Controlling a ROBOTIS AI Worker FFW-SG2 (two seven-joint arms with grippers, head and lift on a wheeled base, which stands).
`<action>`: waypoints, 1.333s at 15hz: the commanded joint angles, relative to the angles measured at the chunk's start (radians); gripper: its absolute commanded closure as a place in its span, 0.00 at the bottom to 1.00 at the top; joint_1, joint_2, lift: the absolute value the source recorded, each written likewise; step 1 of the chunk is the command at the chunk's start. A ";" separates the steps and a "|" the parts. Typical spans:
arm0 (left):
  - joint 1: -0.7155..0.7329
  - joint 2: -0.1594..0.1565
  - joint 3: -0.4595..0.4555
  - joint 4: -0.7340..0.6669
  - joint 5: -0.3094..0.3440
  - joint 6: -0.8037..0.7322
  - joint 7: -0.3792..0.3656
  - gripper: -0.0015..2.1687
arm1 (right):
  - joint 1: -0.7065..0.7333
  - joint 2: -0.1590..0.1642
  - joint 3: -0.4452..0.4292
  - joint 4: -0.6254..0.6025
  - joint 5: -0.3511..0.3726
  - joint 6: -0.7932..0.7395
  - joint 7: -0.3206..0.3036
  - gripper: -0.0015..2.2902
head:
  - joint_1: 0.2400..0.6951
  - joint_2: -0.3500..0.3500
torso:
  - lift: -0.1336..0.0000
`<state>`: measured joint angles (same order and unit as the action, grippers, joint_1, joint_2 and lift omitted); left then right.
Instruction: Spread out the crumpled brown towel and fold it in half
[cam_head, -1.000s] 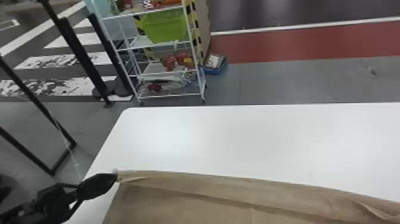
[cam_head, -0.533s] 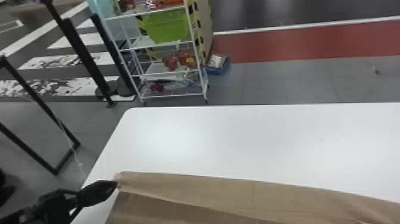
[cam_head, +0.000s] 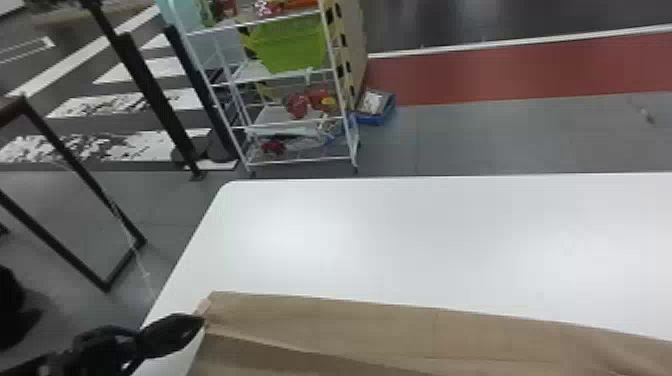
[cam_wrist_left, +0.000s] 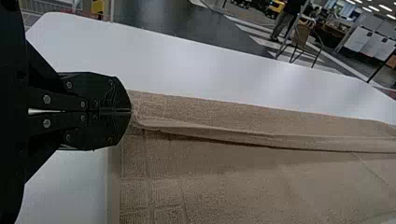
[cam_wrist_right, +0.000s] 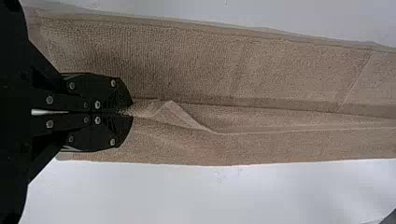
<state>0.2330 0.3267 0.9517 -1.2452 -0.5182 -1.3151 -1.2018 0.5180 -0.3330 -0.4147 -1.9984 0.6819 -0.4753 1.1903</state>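
Towel: lies on table. Head view: left gripper at towel's corner. Left wrist view: its fingers closed, edge pinched between tips. Right wrist view: right gripper closed on a raised towel fold.

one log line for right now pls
left tool: shut on towel edge | right tool: shut on raised towel fold | towel: ridged, on white table
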 joint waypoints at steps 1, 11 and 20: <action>0.017 -0.014 0.041 -0.014 0.029 -0.134 -0.002 0.99 | 0.028 -0.003 -0.042 -0.056 -0.019 -0.019 0.000 0.57 | 1.00 0.93 | 0.09; 0.065 -0.040 0.096 -0.069 0.053 -0.255 0.024 0.99 | 0.033 -0.012 -0.033 -0.046 0.011 -0.050 -0.001 0.57 | 1.00 0.89 | 0.09; 0.170 -0.081 0.139 -0.086 0.004 -0.255 0.071 0.99 | 0.097 -0.017 -0.044 -0.033 0.013 -0.121 -0.025 0.57 | 1.00 0.97 | 0.09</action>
<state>0.4008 0.2543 1.0944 -1.3330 -0.4926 -1.5684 -1.1401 0.6145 -0.3507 -0.4712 -2.0302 0.6921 -0.5926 1.1667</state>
